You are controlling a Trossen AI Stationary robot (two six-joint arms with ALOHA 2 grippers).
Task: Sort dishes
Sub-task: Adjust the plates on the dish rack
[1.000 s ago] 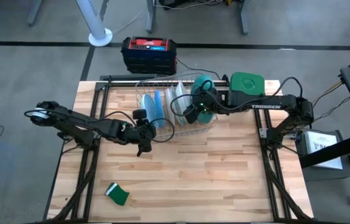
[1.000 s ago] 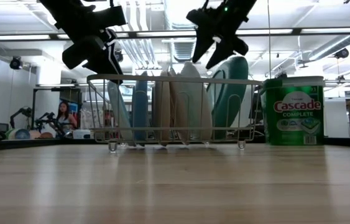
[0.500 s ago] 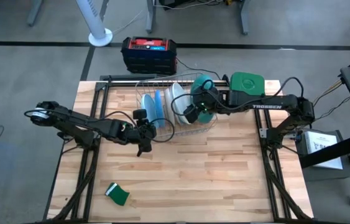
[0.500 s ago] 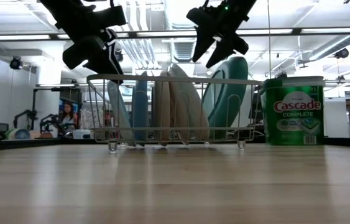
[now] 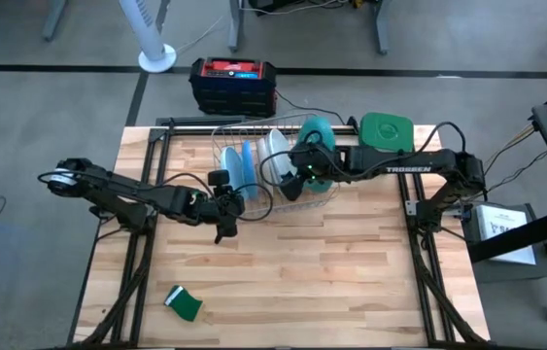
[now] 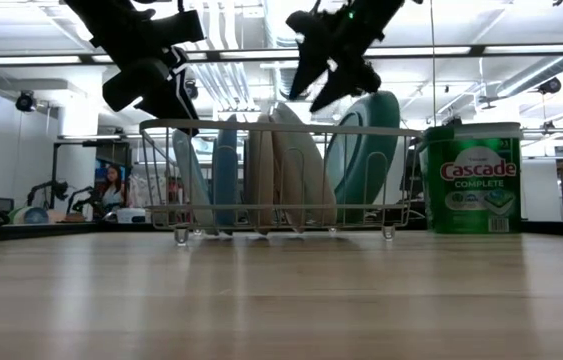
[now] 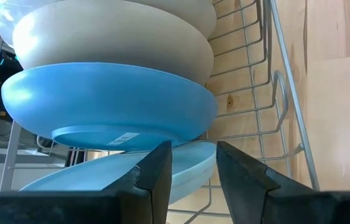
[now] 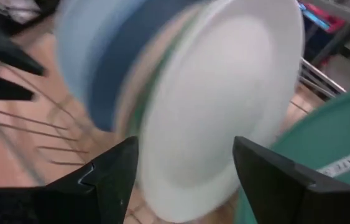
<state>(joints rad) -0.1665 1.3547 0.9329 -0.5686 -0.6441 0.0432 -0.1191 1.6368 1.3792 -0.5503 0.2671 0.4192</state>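
The plates stand on edge in a wire rack [image 5: 254, 206] at the table's far middle: light blue ones [image 6: 224, 170] at the left, cream ones [image 6: 264, 170], a white one [image 6: 306, 175] leaning left on them, and the teal-backed largest [image 6: 366, 150] at the right. My right gripper [image 6: 311, 85] hangs open just above the white plate [image 8: 218, 106], which shows between its fingers. My left gripper [image 6: 166, 100] is open above the rack's left end, facing the light blue plates [image 7: 112, 106].
A green-lidded Cascade container [image 5: 387, 131] stands right of the rack at the far edge. A green sponge [image 5: 186, 304] lies near the near-left corner. A black and red box [image 5: 232, 86] sits on the floor beyond the table. Bare wood [image 5: 331, 272] spreads across the near half.
The white plate has tipped from upright toward the left and now leans on the cream plates. My right gripper has moved toward the table's left above the rack, staying open.
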